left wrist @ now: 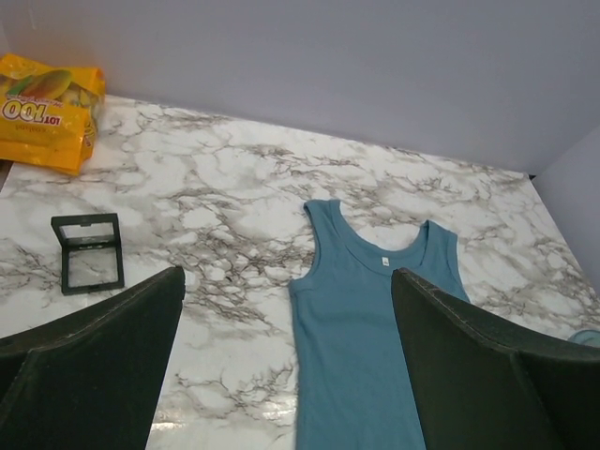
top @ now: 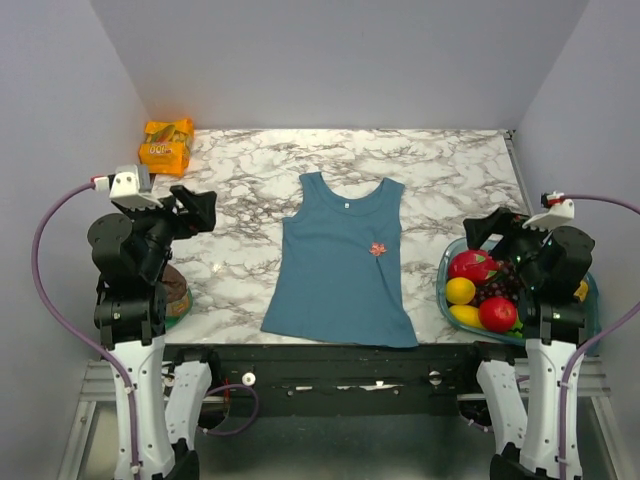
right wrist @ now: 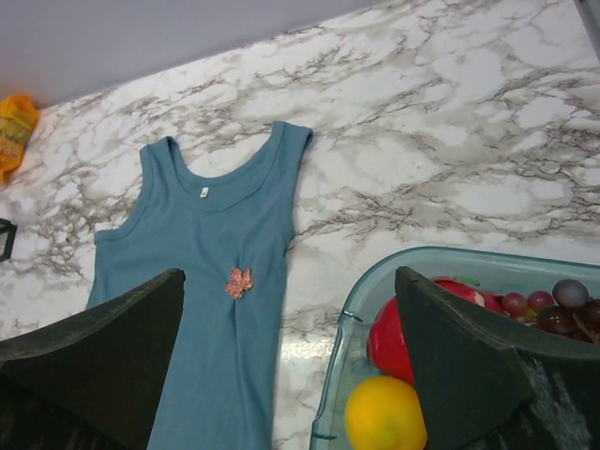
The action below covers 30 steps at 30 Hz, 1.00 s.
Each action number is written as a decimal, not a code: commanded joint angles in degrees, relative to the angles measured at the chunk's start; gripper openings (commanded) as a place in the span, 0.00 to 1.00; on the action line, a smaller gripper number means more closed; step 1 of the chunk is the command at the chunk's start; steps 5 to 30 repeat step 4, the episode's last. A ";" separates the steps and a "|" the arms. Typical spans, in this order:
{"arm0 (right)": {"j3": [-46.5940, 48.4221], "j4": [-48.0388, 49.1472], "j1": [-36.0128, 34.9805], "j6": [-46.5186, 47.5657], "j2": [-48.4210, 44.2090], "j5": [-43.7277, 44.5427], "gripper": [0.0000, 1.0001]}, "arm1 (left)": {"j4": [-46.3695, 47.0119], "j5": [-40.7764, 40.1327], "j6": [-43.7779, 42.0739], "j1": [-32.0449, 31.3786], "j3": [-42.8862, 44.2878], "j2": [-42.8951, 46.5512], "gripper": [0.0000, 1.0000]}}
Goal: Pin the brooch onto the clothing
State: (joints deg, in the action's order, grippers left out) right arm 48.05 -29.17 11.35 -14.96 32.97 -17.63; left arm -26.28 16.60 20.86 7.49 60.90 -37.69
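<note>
With my left claw [left wrist: 288, 281] and right claw [right wrist: 289, 277] released, I judged the tiny, light brooch [right wrist: 239, 282] wanted a delicate edge pinch against the soft clothing [right wrist: 202, 309].

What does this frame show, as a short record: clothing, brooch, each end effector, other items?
clothing: teal tank top, flat on marble table
brooch: on the top's chest; fastening not discernible
left end effector: open, empty, apart from clothing
right end effector: open, empty, by the fruit tray
other items: orange snack bag, black-framed box
</note>
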 commanded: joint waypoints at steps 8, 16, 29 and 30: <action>-0.42 1.66 0.25 1.34 -0.10 0.40 1.00 | -0.52 -1.22 0.49 0.16 -1.14 0.95 0.99; -0.42 1.66 0.25 1.34 -0.10 0.40 1.00 | -0.52 -1.22 0.49 0.16 -1.14 0.95 0.99; -0.42 1.66 0.25 1.34 -0.10 0.40 1.00 | -0.52 -1.22 0.49 0.16 -1.14 0.95 0.99; -0.42 1.66 0.25 1.34 -0.10 0.40 1.00 | -0.52 -1.22 0.49 0.16 -1.14 0.95 0.99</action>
